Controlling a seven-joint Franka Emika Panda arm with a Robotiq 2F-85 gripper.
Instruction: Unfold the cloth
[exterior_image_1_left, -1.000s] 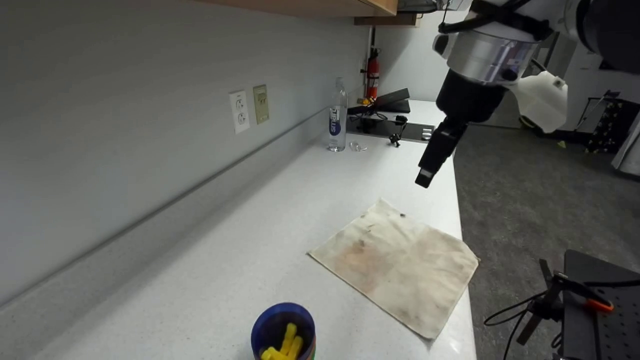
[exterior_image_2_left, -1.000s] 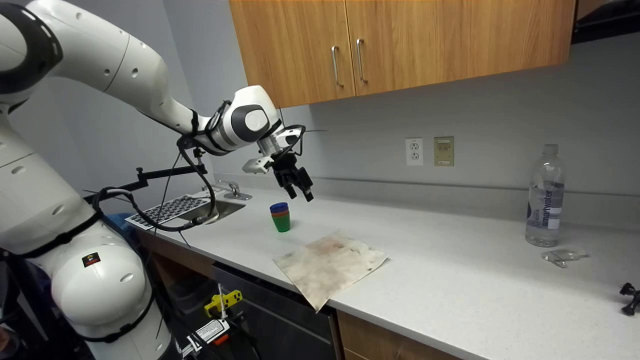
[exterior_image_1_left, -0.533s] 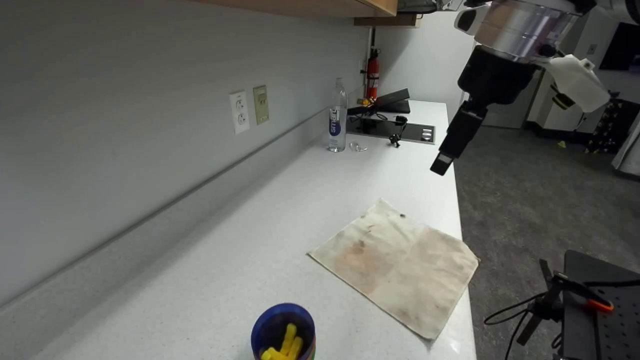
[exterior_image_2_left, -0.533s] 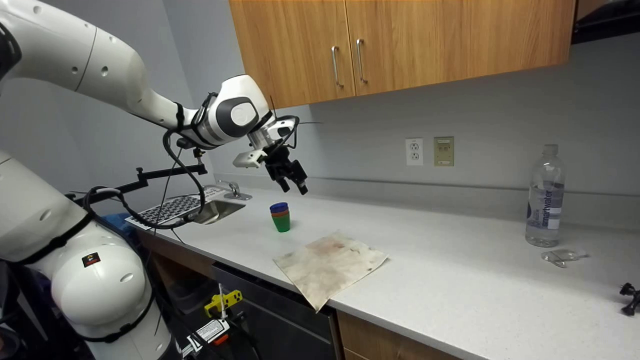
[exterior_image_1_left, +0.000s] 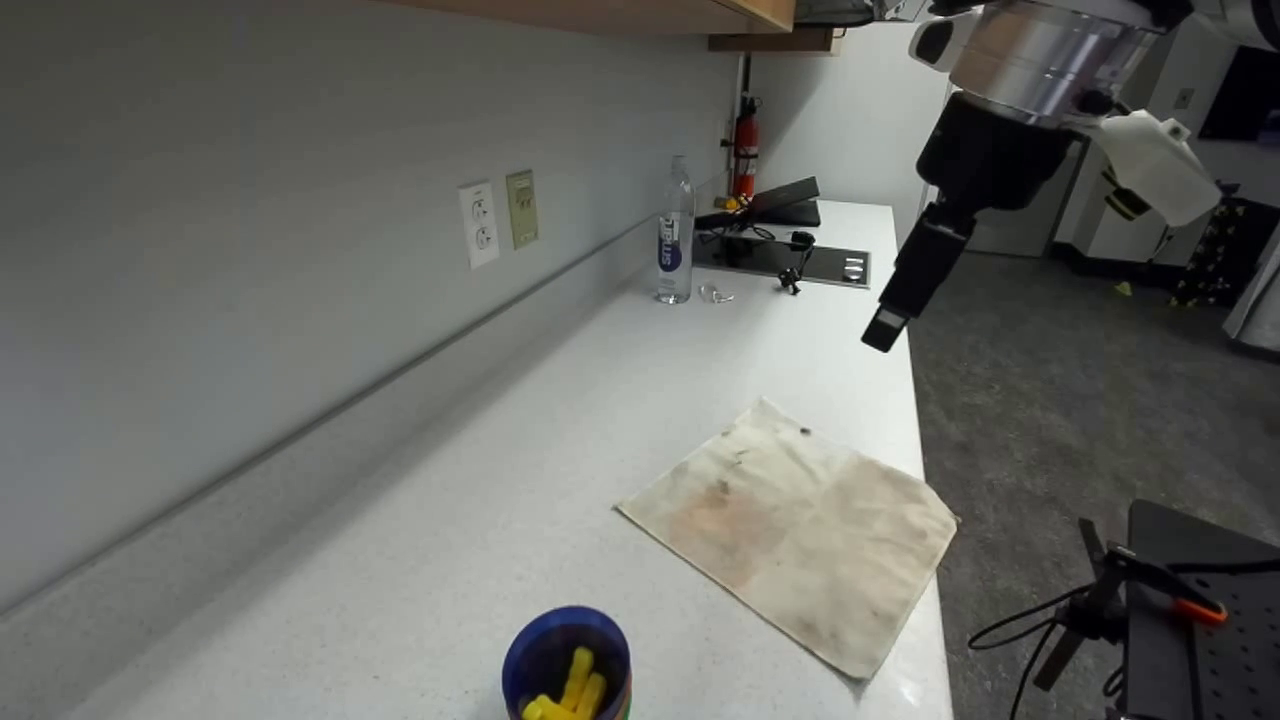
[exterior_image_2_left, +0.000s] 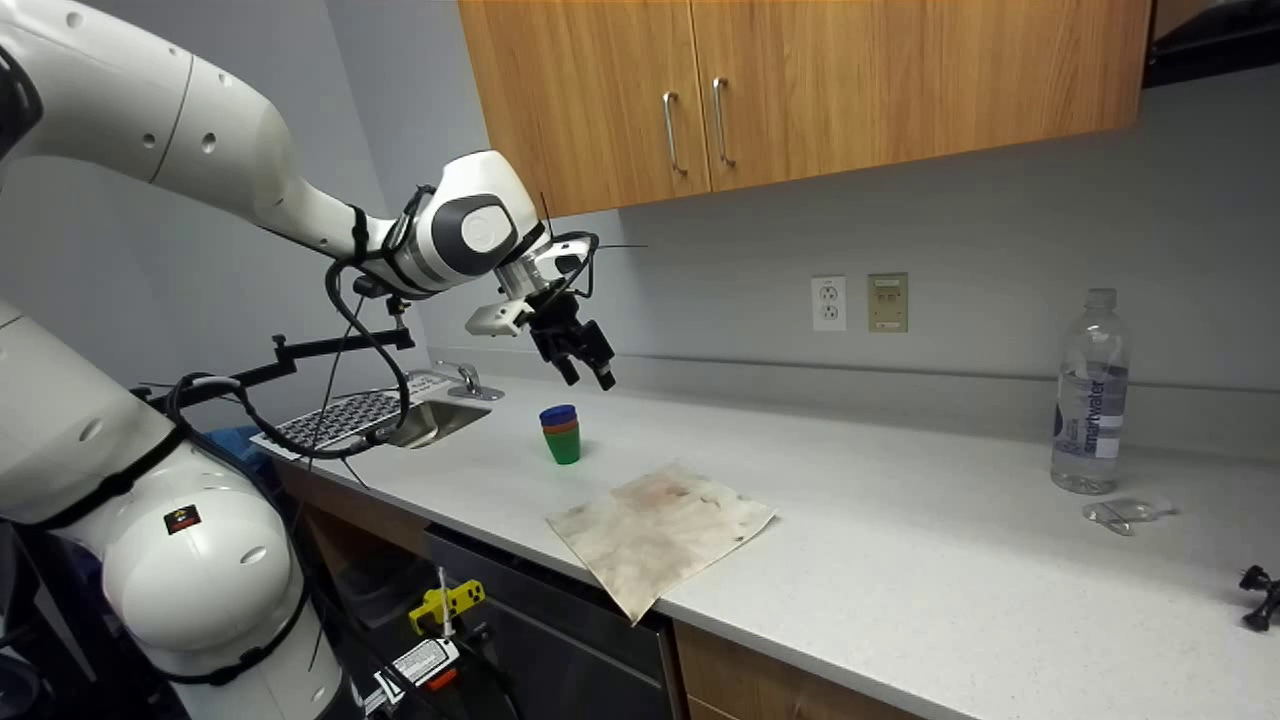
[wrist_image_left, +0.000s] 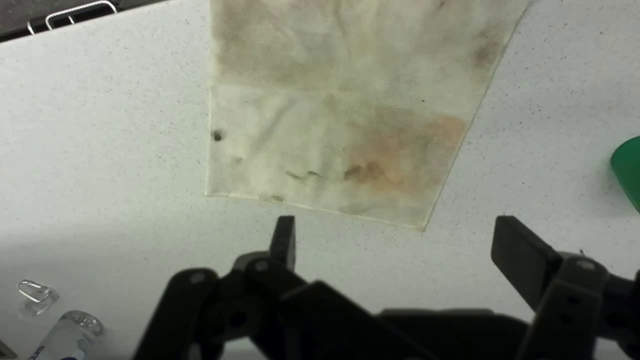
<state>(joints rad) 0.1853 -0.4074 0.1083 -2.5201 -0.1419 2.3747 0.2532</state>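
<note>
The cloth (exterior_image_1_left: 790, 545) is cream with brown and orange stains. It lies spread nearly flat on the white counter in both exterior views (exterior_image_2_left: 660, 530), with one corner hanging over the counter's front edge. In the wrist view the cloth (wrist_image_left: 320, 125) fills the upper middle, with faint creases and a dark spot near one edge. My gripper (wrist_image_left: 392, 237) is open and its fingers are wide apart with nothing between them. In both exterior views the gripper (exterior_image_2_left: 588, 376) hangs in the air above the counter, apart from the cloth; it also shows side-on (exterior_image_1_left: 884, 330).
A stack of blue, orange and green cups (exterior_image_2_left: 561, 435) stands near the cloth; yellow pieces (exterior_image_1_left: 572, 690) are in the top cup. A water bottle (exterior_image_2_left: 1090, 400) and a small clear object (exterior_image_2_left: 1128, 514) stand farther along the counter. Wooden cabinets (exterior_image_2_left: 800, 90) hang above.
The gripper has moved slightly up and back toward the robot's base between one second and half a second ago, then stayed still. The cloth has not moved.
</note>
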